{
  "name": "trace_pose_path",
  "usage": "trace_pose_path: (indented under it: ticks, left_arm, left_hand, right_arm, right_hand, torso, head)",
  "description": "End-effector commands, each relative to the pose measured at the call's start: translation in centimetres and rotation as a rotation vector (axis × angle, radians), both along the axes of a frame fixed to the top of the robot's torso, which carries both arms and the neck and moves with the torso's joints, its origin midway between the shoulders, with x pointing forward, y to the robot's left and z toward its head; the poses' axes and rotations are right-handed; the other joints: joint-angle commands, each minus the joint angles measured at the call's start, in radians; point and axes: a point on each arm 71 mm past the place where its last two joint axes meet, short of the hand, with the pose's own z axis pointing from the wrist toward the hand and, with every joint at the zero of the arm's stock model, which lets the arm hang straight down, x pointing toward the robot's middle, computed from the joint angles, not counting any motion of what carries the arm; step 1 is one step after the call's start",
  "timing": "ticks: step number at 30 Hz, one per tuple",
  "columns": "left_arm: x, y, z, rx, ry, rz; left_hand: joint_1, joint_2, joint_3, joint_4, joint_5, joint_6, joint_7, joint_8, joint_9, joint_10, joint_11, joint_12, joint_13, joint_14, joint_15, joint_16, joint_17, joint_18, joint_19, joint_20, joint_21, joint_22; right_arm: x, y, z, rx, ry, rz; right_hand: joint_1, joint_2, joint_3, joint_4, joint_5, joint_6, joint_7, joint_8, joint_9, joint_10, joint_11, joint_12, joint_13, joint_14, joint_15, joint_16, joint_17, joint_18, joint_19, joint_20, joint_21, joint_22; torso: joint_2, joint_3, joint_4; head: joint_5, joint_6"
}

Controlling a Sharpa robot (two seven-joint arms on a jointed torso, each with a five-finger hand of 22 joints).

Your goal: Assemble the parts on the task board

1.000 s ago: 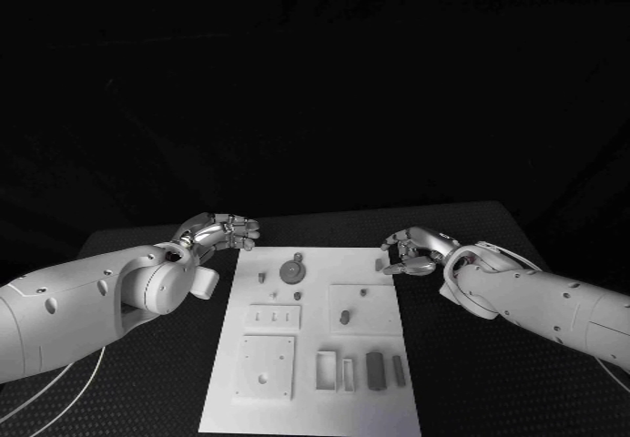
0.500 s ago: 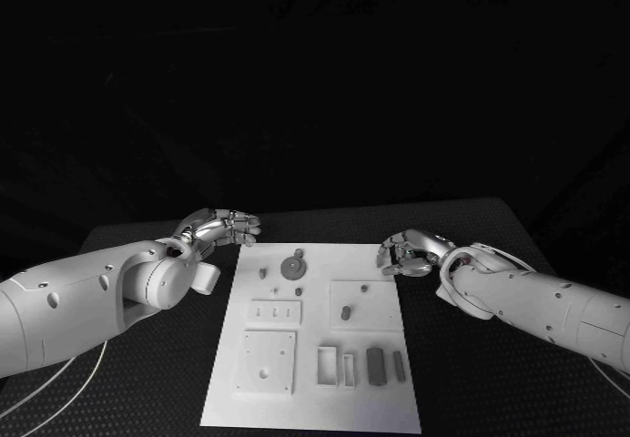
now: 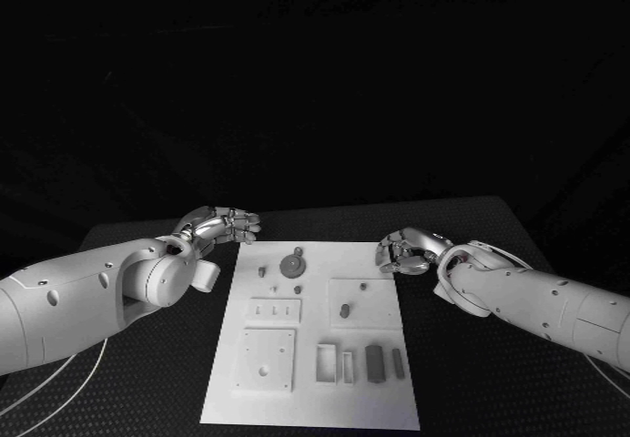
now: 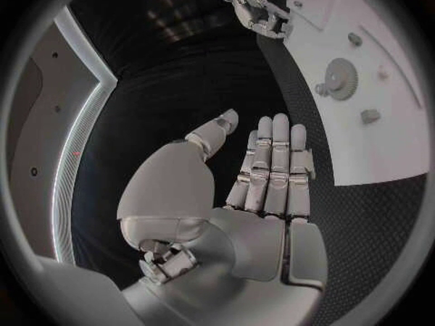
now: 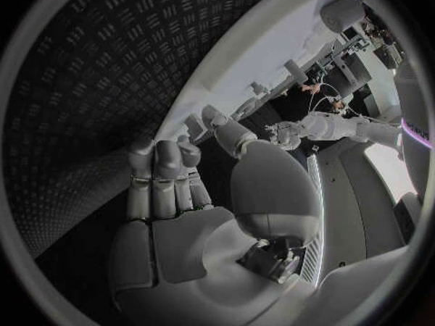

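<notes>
Board: the flat white rectangular task board (image 3: 315, 341) lies in the middle of the tabletop, its far end between the two hands.
Parts: small grey pieces on the board, among them a round toothed gear (image 3: 290, 266) near the far end and dark bars (image 3: 374, 363) near the close end.
Left hand: the silver left hand (image 3: 223, 225) sits beside the board's far left corner, fingers straight and close together, holding nothing.
Right hand: the silver right hand (image 3: 406, 250) hovers at the board's far right edge, fingers curled; whether it pinches something, I cannot tell.
Surface: black textured tabletop (image 3: 499, 382).
Room: dark behind the tabletop.
</notes>
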Motion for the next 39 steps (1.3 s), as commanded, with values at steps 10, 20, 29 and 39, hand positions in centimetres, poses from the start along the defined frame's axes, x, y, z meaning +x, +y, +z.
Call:
trace_pose_path:
  ticks: [10,20,29,39]
  left_arm:
    - [-0.04,-0.24,0.12,-0.005,-0.008,-0.019]
    - [-0.05,-0.15,0.12,-0.004,-0.008,-0.017]
    - [-0.07,-0.18,0.12,-0.004,-0.007,-0.019]
    - [-0.07,-0.13,0.12,-0.003,-0.007,-0.018]
  left_hand:
    - [-0.008,-0.001,0.002,-0.007,-0.001,-0.002,0.002,-0.006,0.002,-0.005,-0.002,-0.004,0.000,-0.004,0.001,0.004,0.001,0.013,-0.004,0.000,0.007,0.021]
    - [-0.008,-0.001,0.002,-0.007,-0.001,-0.002,0.002,-0.006,0.002,-0.005,-0.002,-0.004,0.000,-0.004,0.001,0.004,0.001,0.012,-0.004,0.000,0.007,0.021]
    - [-0.009,-0.001,0.002,-0.007,-0.001,-0.002,0.002,-0.007,0.002,-0.005,-0.002,-0.004,0.000,-0.004,0.001,0.004,0.001,0.012,-0.004,0.000,0.007,0.021]
    - [-0.009,-0.001,0.002,-0.007,-0.001,-0.002,0.003,-0.007,0.002,-0.005,-0.002,-0.004,0.000,-0.004,0.001,0.004,0.001,0.013,-0.004,0.000,0.007,0.021]
  right_arm:
    - [0.09,0.61,-0.10,0.005,0.005,0.012]
    - [0.17,0.67,-0.41,0.003,0.000,0.000]
    - [0.18,0.76,-0.44,0.001,0.003,0.000]
    - [0.20,0.62,-0.43,0.000,-0.002,-0.006]
  right_hand:
    - [-0.011,0.020,0.029,0.002,-0.005,0.076,0.025,0.019,0.006,0.008,-0.006,0.010,-0.004,0.007,-0.007,-0.002,0.004,0.063,0.007,-0.002,0.003,0.004]
    - [-0.018,0.035,0.052,0.004,-0.005,0.114,0.015,0.037,0.012,0.014,-0.015,0.011,-0.008,0.011,-0.015,-0.002,0.005,0.063,0.012,-0.005,0.004,0.005]
    - [-0.024,0.039,0.065,0.003,-0.005,0.130,0.008,0.044,0.015,0.017,-0.021,0.011,-0.010,0.013,-0.021,-0.001,0.006,0.063,0.014,-0.007,0.004,0.006]
    - [-0.025,0.043,0.072,0.003,-0.005,0.137,0.006,0.047,0.016,0.019,-0.024,0.011,-0.011,0.014,-0.024,-0.002,0.007,0.063,0.016,-0.008,0.004,0.006]
  torso:
    - [0.000,-0.0007,0.0009]
    - [0.000,0.0012,0.0009]
    - [-0.001,0.0016,-0.0004]
    - [-0.002,0.0016,-0.0005]
  head:
    - [0.000,-0.004]
    - [0.003,-0.010]
    - [0.005,-0.013]
    - [0.004,-0.015]
